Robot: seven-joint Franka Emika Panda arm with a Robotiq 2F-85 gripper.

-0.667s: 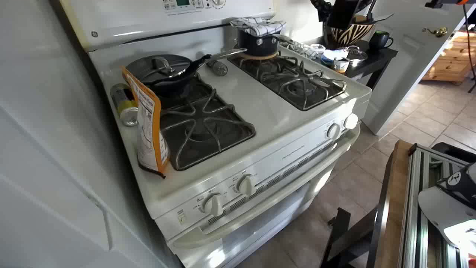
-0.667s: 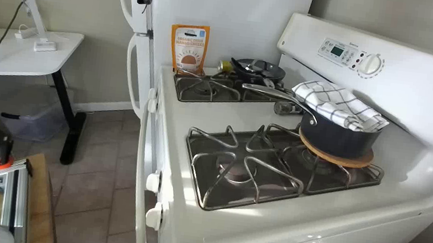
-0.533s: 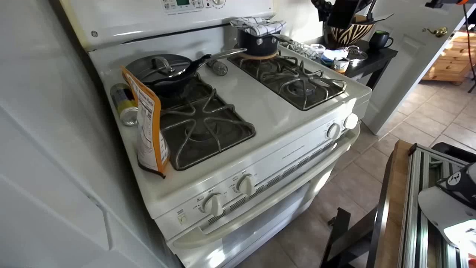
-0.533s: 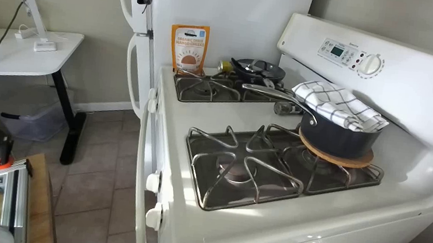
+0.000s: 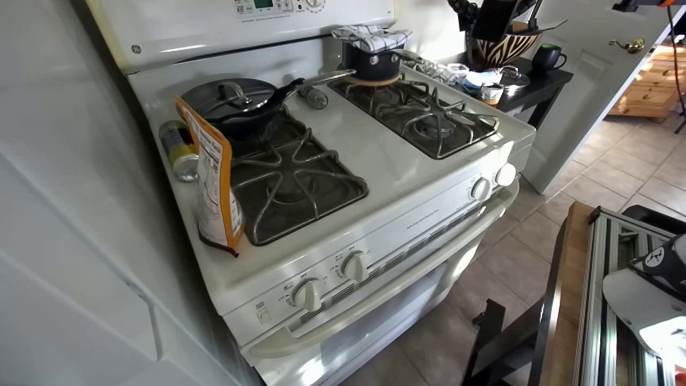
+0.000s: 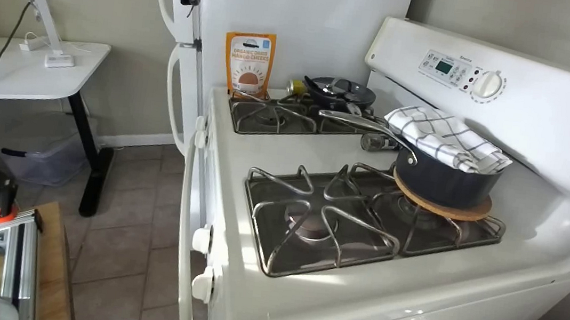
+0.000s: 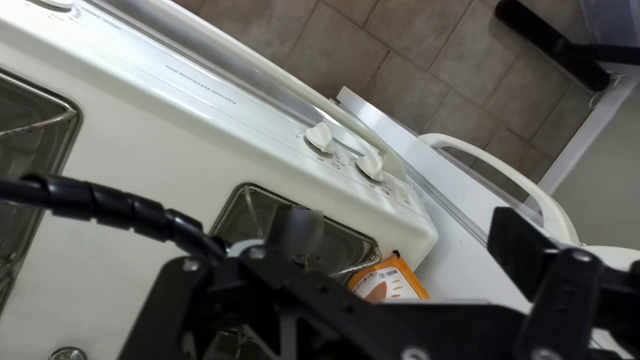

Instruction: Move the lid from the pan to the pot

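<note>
Gaping, the gripper (image 7: pixel 406 244) grasps nothing; stovetop (image 5: pixel 367 142) unchanged, so the lid (image 5: pixel 217 99) on the far-left pan (image 5: pixel 245 124) apparently awaits lifting.

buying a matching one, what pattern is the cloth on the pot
The cloth is white with thin dark grid lines, seen best in an exterior view.
</note>
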